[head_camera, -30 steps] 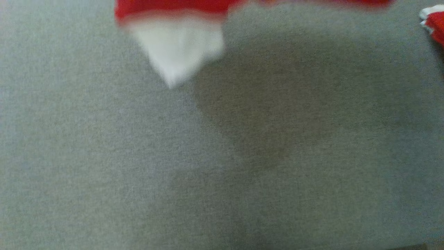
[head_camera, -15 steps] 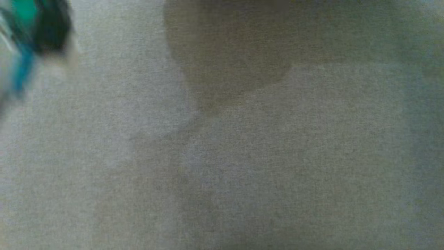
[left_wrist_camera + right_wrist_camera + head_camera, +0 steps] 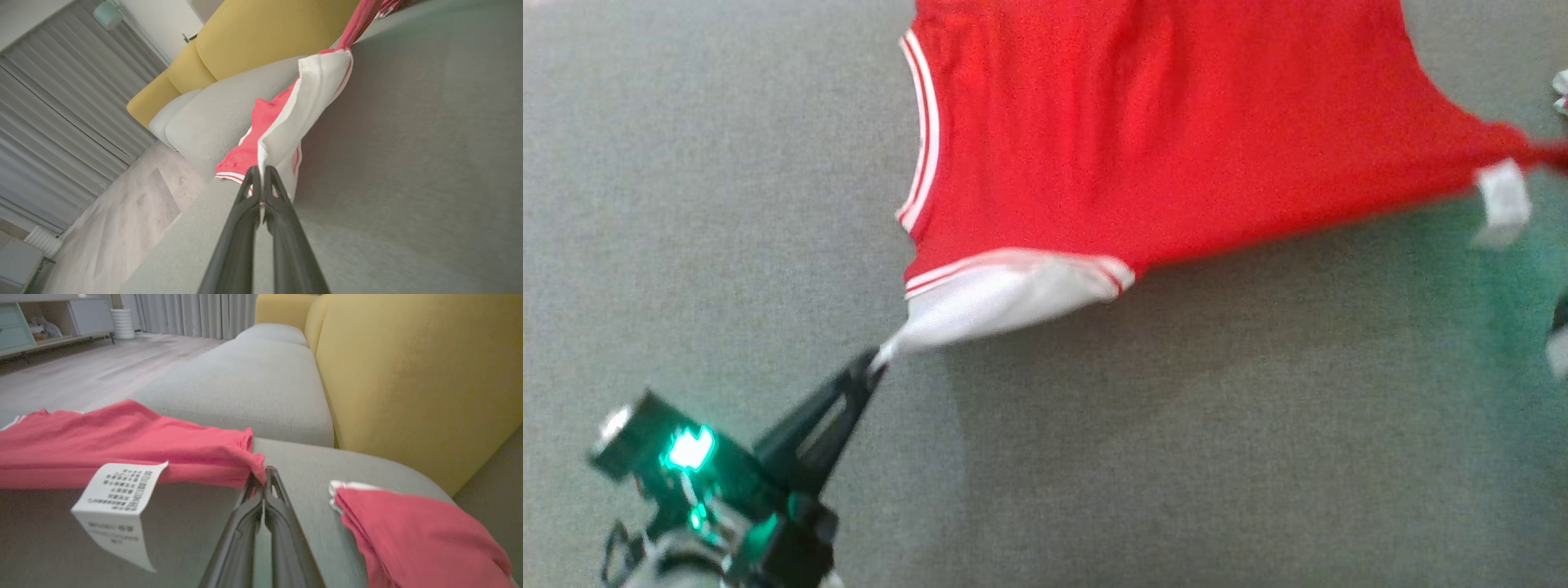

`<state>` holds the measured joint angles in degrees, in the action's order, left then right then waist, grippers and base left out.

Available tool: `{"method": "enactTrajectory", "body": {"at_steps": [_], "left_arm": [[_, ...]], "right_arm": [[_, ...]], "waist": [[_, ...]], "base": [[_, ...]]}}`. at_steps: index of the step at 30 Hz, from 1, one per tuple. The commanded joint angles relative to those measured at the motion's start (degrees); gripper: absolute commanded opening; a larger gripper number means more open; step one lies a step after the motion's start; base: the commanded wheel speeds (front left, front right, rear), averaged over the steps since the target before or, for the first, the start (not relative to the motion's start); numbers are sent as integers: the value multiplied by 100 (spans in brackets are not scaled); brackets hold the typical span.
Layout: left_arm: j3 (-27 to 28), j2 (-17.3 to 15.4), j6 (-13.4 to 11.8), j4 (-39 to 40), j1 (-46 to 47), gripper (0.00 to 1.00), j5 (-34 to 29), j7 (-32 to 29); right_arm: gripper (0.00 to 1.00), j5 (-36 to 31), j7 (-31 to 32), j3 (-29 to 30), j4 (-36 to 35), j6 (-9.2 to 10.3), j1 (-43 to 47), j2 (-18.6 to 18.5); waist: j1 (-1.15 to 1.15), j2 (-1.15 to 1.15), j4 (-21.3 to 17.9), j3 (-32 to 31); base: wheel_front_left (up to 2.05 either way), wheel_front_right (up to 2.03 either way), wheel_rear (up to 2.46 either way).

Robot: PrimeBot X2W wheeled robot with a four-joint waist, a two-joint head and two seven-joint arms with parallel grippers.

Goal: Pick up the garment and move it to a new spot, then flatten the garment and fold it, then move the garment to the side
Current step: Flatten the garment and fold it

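Care tag (image 3: 120,486): white and folded, hanging from the edge of the red garment (image 3: 122,433), near left in the right wrist view.
Upper flap: several rows of small dark print, too blurred to read.
Lower flap: two fainter lines, equally unreadable.
Head view: the tag appears at the right as a white blur, its print lost.
Legible text: none.

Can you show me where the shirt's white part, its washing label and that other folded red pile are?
white part (image 3: 1005,298): head view, middle of the white cloth.
washing label (image 3: 120,488): right wrist view, its printed upper face.
folded red pile (image 3: 421,535): right wrist view, top of the stack.
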<state>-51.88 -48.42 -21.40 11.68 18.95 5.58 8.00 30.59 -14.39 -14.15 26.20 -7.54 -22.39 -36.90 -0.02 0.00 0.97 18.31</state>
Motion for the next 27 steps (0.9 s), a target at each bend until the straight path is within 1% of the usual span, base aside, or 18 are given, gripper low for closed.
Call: {"method": "enactTrajectory", "body": {"at_steps": [1, 4, 7, 9, 11, 14, 17, 22, 27], "left_arm": [[217, -335, -157, 276, -28, 0, 49, -81], [104, -418, -270, 474, -355, 0, 105, -200], [13, -481, -297, 600, -575, 0, 194, -314], [-2, -495, -292, 623, -621, 0, 249, -350], [-4, -495, -235, 583, -560, 0, 250, -383], [27, -436, -68, 451, -275, 0, 193, -403], [102, -334, 121, 219, 152, 0, 99, -416], [271, -96, 340, -188, 814, 0, 52, -277], [345, 200, 756, -817, 1747, 0, -118, -145]], "right_arm": [[0, -118, -60, 166, -270, 5, 494, -167], [0, -251, -60, 414, -609, 5, 1242, -25], [0, -322, -37, 659, -908, 5, 1808, 108], [0, -368, 39, 805, -1106, 5, 2016, 194], [0, -402, 135, 908, -1252, 5, 2085, 270], [0, -431, 327, 995, -1374, 5, 1978, 400], [0, -446, 458, 926, -1319, 5, 1653, 475], [0, -393, 476, 733, -1001, 5, 1082, 517], [0, -316, 485, 465, -587, 5, 366, 538]], "waist": [[2, 0, -2, -124], [2, 0, -32, -242], [2, 0, -74, -293], [2, 0, -114, -308], [2, 0, -150, -301], [2, 0, -190, -242], [2, 0, -220, -138], [2, 0, -204, 57], [2, 0, -163, 323]], "base": [[0, 0, 0], [0, 0, 0], [0, 0, 0], [0, 0, 0], [0, 0, 0], [0, 0, 0], [0, 0, 0], [0, 0, 0], [0, 0, 0]]}}
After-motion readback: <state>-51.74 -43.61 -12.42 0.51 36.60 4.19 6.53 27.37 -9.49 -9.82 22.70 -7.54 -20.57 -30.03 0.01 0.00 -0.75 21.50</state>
